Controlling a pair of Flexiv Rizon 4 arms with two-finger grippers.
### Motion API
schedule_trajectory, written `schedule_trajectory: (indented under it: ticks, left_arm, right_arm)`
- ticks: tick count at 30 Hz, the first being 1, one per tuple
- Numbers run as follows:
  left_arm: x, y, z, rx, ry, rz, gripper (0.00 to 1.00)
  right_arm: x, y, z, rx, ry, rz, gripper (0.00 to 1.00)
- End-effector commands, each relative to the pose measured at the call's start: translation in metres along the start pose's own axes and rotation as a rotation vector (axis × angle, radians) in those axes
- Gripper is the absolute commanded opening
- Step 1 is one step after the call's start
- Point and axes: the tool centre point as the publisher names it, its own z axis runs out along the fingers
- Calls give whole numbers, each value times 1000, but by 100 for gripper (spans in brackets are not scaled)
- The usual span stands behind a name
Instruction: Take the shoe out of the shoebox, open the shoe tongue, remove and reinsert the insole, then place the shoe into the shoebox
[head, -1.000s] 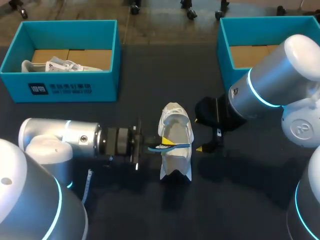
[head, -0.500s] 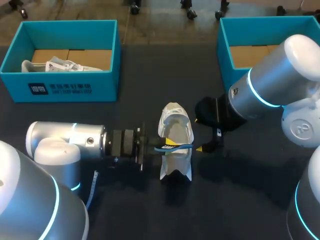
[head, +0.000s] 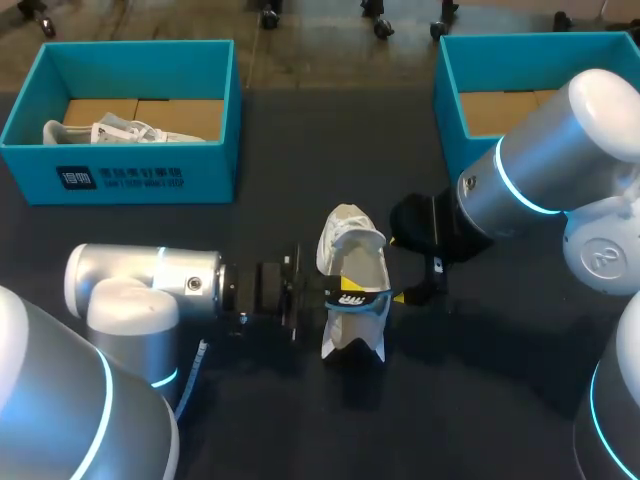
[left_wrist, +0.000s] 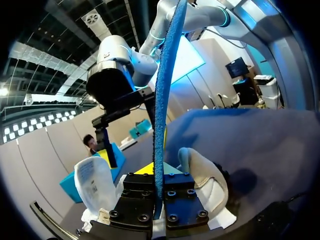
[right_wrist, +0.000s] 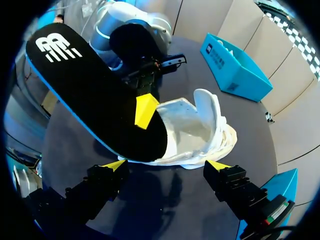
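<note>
On the dark table lies a white shoe (black, blue-edged insole).

Soft light from overhead lies evenly on the dark table, dim rather than bright. Faint shadows pool just below the shoe and under the right arm at the frame's right. A pale sheen sits on the white shells of that arm and the left arm; their cyan rings glow.
</note>
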Motion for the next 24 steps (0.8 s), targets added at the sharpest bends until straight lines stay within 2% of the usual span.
schedule_trajectory:
  ticks: [1, 11, 16, 17, 18, 19, 24]
  left_arm:
    - [-1, 9, 6, -11, 7, -3, 0]
    - [0, 30, 7, -53, 5, -29, 0]
    - [1, 19, 5, -31, -22, -24, 0]
    - [1, 17, 4, -29, -25, -26, 20]
    - [0, 17, 3, -28, -26, -27, 27]
    - [-1, 14, 1, -23, -29, -29, 42]
    - [-4, 4, -6, -11, -39, -10, 42]
  right_arm:
    - [1, 1, 1, 2, -3, 1, 100]
    - [1, 1, 1, 2, -3, 1, 100]
    - [1, 1, 1, 2, -3, 1, 100]
    - [1, 1, 1, 2, -3, 1, 100]
    - [1, 1, 1, 2, -3, 1, 100]
    - [1, 1, 1, 2, -3, 1, 100]
    - [1, 1, 1, 2, -3, 1, 100]
